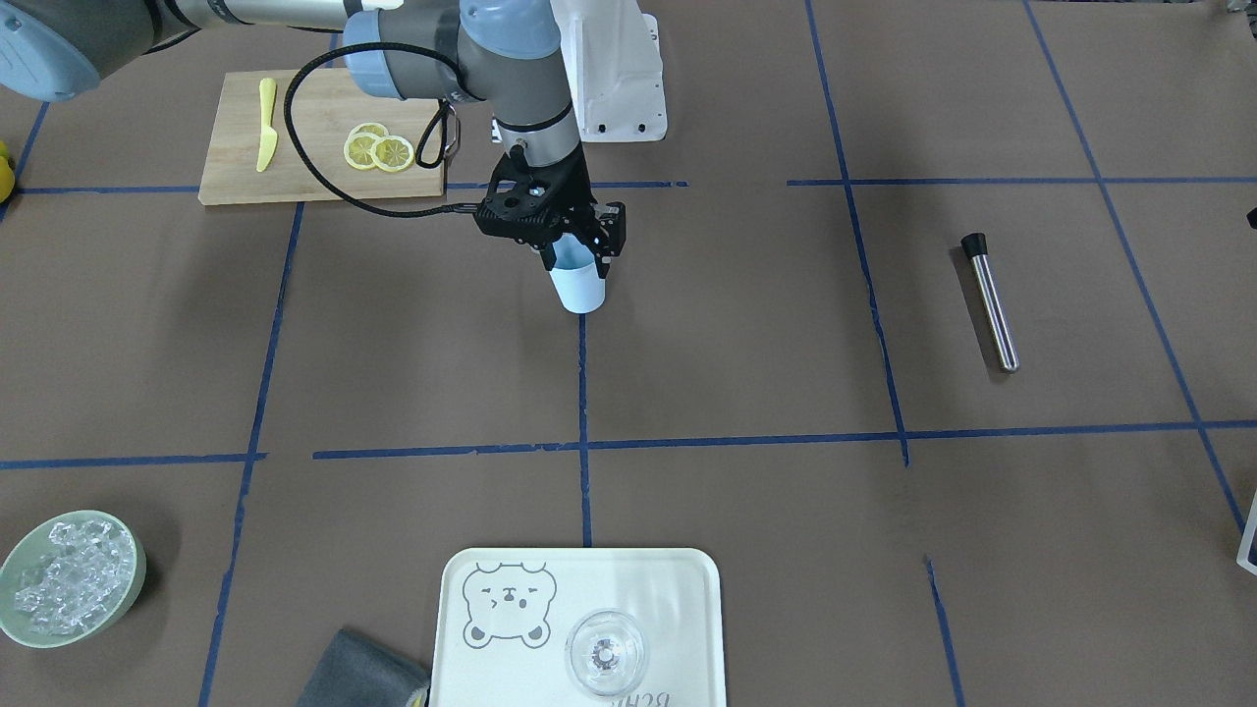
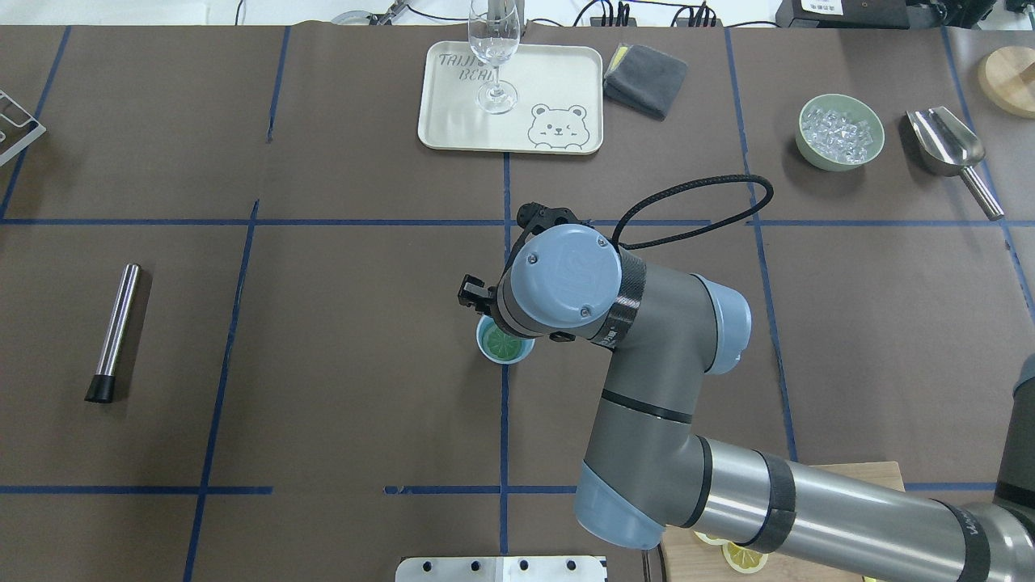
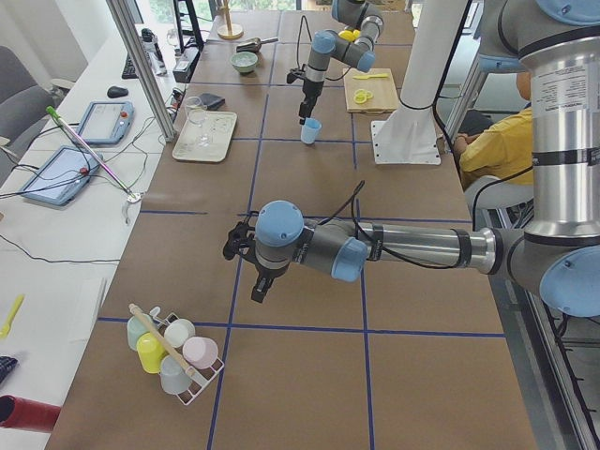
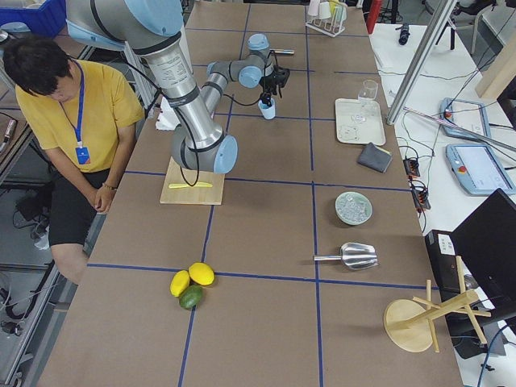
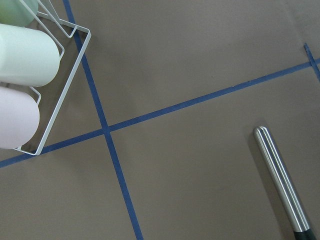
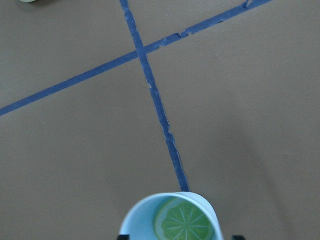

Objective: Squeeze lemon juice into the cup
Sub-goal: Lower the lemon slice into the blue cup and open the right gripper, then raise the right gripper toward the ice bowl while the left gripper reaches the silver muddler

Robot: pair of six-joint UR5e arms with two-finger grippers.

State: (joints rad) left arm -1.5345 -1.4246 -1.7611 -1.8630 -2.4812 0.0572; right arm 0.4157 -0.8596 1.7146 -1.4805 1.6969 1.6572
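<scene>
Right gripper (image 1: pixel 577 257) at the cup (image 1: pixel 579 290), fingers part open around its rim; lime (image 6: pixel 182 222) lies flat inside, below them.

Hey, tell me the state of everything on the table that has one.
cup: upright, holding a slice.
lime slice: lying inside the cup.
right gripper: part open, around the cup's rim.
left gripper: cannot tell.
glass: upright on tray, empty.
bowl: holds ice.

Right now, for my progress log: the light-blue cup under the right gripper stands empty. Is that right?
No. The cup under the right gripper is not empty: a lime slice lies inside it, as the right wrist view shows.
</scene>
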